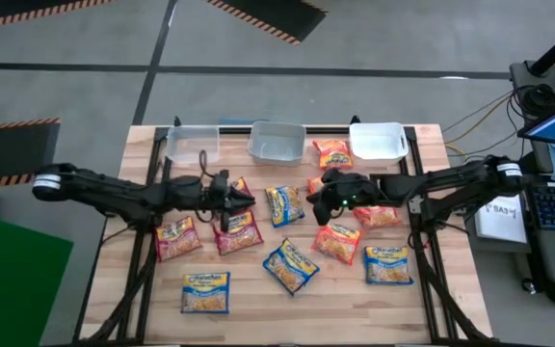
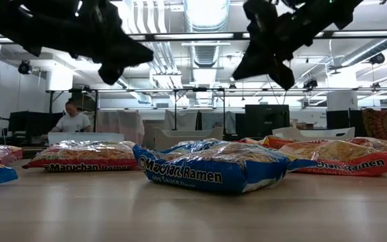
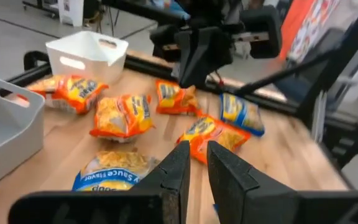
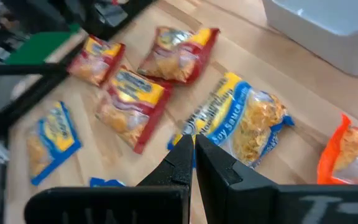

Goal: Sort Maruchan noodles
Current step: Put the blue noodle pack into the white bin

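Note:
Maruchan noodle packets lie flat across the table: red ones (image 1: 177, 237) (image 1: 238, 232), blue-and-yellow ones (image 1: 290, 265) (image 1: 388, 263) (image 1: 206, 291) (image 1: 283, 204), and orange ones (image 1: 333, 152) (image 1: 337, 241). My left gripper (image 1: 237, 200) hangs above the table's middle, its fingers (image 3: 182, 168) almost together and empty. My right gripper (image 1: 321, 204) hangs just right of the middle, shut and empty (image 4: 193, 158). In the low view both grippers (image 2: 113, 67) (image 2: 281, 77) are raised clear of the packets. The right wrist view looks down on a blue soy-sauce packet (image 4: 241, 121).
Three bins stand along the far edge: a clear one (image 1: 193, 144), a greyish one (image 1: 277, 141) and a white one (image 1: 378, 140). Bare wood (image 1: 326, 304) shows along the near edge. A laptop and cables sit off the table's right side. A person (image 2: 71, 121) sits far behind.

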Controlling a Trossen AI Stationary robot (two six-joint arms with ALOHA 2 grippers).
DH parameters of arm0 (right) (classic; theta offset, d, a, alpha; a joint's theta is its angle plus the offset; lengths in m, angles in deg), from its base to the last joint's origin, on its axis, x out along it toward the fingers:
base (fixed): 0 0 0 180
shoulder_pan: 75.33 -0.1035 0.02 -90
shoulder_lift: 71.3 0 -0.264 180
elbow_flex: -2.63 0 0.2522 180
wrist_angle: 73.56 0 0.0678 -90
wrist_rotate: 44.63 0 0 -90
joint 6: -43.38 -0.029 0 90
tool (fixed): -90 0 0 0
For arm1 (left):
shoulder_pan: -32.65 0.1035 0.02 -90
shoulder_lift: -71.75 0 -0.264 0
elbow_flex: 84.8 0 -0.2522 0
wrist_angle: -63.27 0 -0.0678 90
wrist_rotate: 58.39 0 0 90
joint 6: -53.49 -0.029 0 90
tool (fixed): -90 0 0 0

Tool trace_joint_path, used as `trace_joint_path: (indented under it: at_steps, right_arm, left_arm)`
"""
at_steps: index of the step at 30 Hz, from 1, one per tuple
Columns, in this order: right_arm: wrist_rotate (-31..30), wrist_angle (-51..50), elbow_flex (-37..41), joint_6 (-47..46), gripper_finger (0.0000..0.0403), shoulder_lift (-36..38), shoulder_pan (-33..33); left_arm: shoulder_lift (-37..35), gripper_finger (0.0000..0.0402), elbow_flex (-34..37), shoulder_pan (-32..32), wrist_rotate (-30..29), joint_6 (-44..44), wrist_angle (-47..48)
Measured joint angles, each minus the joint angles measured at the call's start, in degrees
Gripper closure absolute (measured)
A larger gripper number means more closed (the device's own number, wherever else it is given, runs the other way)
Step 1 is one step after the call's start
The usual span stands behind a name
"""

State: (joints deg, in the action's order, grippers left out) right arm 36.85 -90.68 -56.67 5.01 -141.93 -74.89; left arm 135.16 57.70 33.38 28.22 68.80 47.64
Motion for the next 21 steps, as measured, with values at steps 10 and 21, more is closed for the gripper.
trace_joint_path:
  at_steps: [10,21]
  right_arm:
    - [-0.09,0.62,0.07,-0.63,0.0394,-4.26,2.65]
    - [-0.08,0.67,-0.11,2.72,0.0394,-4.58,9.64]
  left_arm:
    - [10.04,0.0364,-1.22,-0.17,0.02,-1.43,-0.37]
    - [26.56,0.0364,-4.63,-0.17,-0.40,-2.72,-9.17]
